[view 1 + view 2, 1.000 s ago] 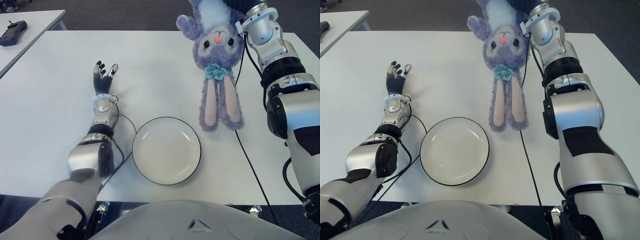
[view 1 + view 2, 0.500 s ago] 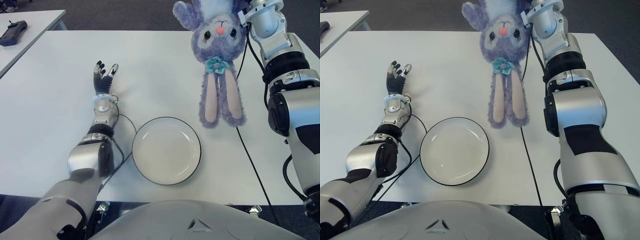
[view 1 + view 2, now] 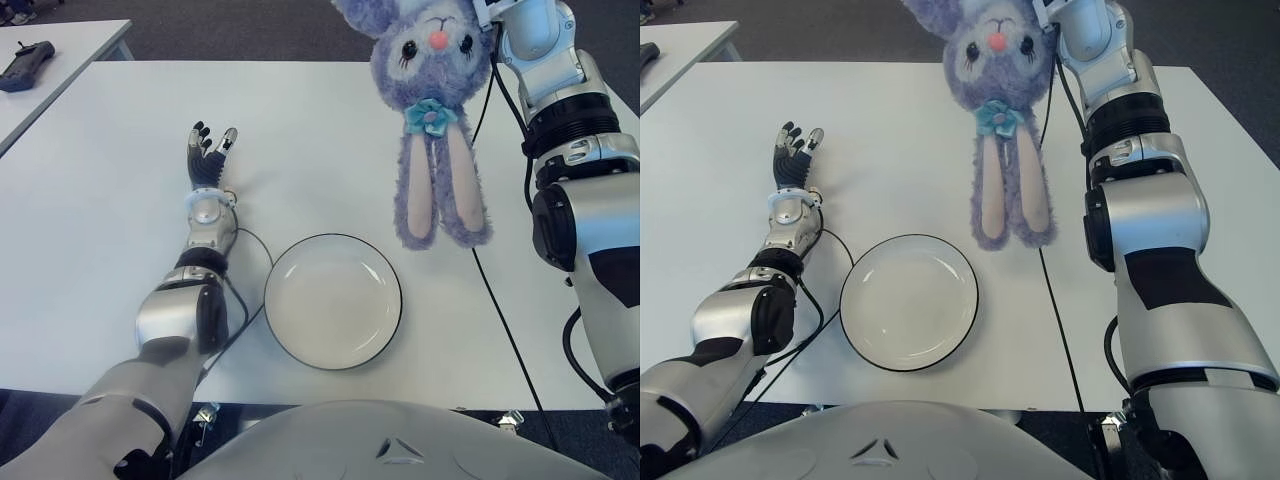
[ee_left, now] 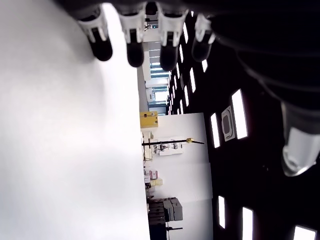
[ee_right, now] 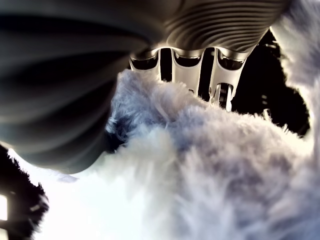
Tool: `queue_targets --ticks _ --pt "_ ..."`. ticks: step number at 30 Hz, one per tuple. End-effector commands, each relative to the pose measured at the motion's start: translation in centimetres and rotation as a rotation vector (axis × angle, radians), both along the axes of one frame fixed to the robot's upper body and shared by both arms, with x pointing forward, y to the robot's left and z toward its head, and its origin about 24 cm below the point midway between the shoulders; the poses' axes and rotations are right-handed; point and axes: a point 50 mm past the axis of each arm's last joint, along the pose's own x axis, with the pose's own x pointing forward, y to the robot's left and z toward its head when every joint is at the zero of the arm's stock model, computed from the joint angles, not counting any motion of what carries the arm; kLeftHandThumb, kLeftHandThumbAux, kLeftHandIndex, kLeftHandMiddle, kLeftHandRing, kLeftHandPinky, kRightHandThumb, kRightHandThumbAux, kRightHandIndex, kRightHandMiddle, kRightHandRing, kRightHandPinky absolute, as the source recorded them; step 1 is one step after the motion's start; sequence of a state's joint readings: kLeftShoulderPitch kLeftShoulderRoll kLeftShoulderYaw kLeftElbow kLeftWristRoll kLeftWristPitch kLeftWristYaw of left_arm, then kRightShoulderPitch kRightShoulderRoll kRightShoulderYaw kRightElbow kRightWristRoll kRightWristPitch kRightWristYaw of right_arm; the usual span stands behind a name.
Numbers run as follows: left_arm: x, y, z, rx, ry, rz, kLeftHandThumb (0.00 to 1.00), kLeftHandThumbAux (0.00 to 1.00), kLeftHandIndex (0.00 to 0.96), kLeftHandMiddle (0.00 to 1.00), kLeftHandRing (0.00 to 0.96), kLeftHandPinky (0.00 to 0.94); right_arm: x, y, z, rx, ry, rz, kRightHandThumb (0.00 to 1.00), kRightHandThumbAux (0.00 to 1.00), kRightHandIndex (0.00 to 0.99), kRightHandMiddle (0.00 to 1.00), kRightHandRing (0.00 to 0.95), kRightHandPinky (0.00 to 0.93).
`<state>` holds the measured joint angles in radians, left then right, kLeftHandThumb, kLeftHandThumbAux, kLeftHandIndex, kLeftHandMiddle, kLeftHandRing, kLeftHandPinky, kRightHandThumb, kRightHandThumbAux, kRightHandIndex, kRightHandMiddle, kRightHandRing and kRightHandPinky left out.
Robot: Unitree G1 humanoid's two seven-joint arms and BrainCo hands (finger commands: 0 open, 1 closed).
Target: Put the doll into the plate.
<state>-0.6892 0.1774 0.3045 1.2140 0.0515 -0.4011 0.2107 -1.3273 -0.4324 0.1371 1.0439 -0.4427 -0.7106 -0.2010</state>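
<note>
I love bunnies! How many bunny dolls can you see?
1. The purple bunny doll hangs upside down from the right hand, ears dangling just beyond the empty plate. The open left hand holds nothing. No others show.

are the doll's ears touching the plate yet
Apart. In the left eye view the doll, held head-down by the right hand, has its ear tips ending beyond the plate rim, bare table between.
</note>
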Motion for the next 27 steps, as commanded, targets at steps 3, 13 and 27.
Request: queue_targets --ticks 3,13,27 --pt "-8.5 -2.6 -11.1 -0.106 0.527 -0.004 0.000 0.516 0.046 0.102 0.084 0.060 -0.9 2.1 0.3 -0.009 -0.061 0.099 0.708 0.715 0.439 0.864 0.872 0.882" --pt "-8.5 -2.7 -11.1 -0.102 0.528 -0.004 0.000 0.512 0.061 0.117 0.092 0.066 -1.6 4.3 0.2 -0.056 -0.082 0.174 0.715 0.712 0.440 0.885 0.882 0.897" --pt "-8.4 -2.9 -11.0 -0.098 0.525 -0.010 0.000 0.515 0.065 0.117 0.091 0.073 -2.6 7.4 -1.1 -0.070 -0.076 0.300 0.718 0.710 0.441 0.877 0.874 0.884"
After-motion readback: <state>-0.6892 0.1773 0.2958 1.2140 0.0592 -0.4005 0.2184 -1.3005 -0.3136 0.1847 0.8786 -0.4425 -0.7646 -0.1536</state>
